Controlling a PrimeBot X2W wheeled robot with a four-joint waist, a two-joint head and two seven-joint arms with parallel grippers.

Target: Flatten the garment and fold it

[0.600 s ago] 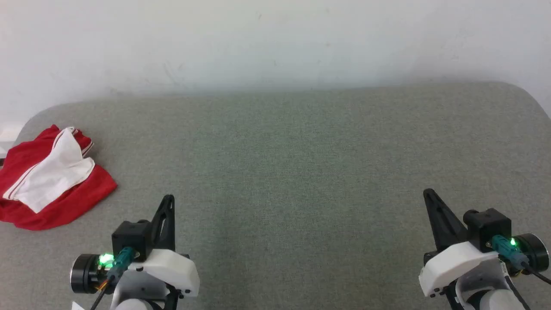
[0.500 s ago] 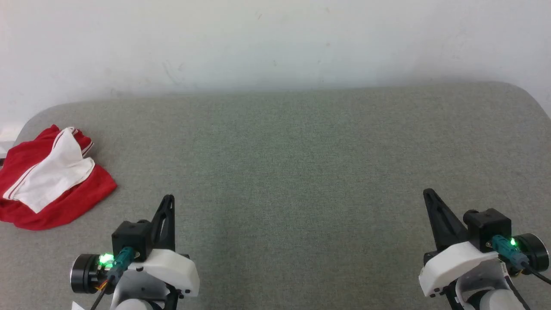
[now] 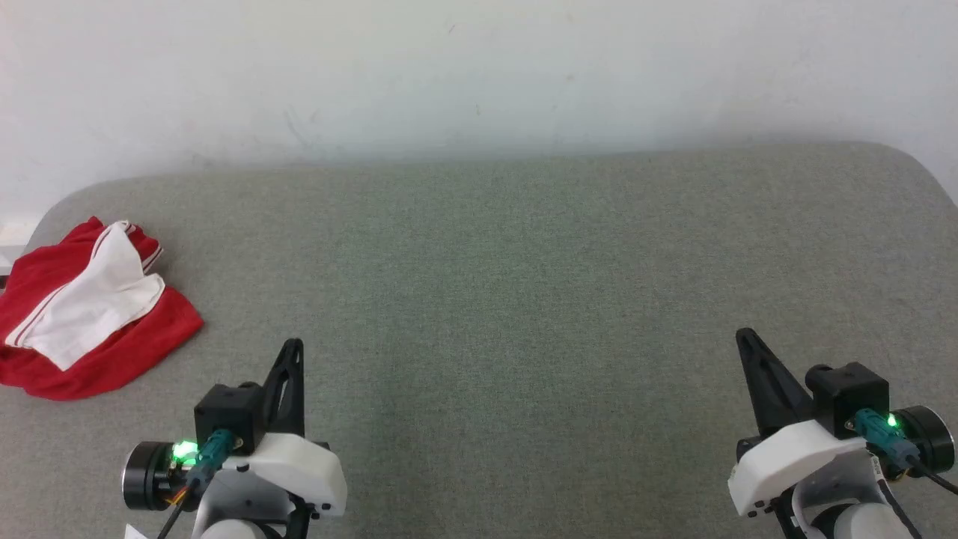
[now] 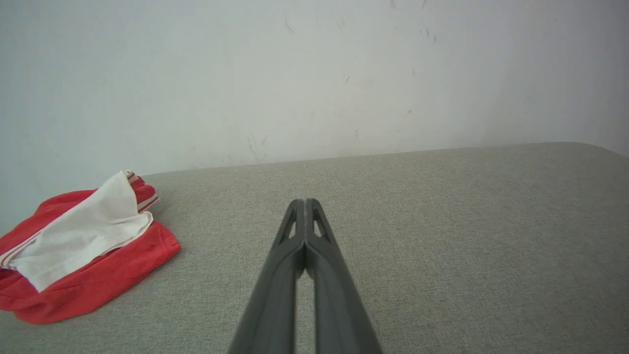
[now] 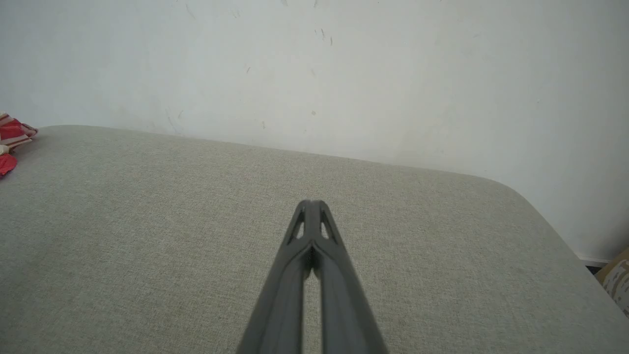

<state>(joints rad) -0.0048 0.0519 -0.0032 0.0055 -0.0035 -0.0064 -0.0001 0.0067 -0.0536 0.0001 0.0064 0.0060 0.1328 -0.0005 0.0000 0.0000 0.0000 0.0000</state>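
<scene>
The garment lies crumpled at the far left of the grey surface, red with a white sleeve bunched on top and striped trim showing; its lettering is hidden. The left wrist view has the garment at its left, and the right wrist view catches a sliver of the garment at its left edge. My left gripper hovers at the lower left, shut and empty, to the right of the garment and apart from it. My right gripper is shut and empty at the lower right, far from the garment.
The grey fabric-covered surface has rounded corners and meets a white wall at the back. A cardboard box stands beyond the surface's right edge. Open room spans the surface between the two grippers.
</scene>
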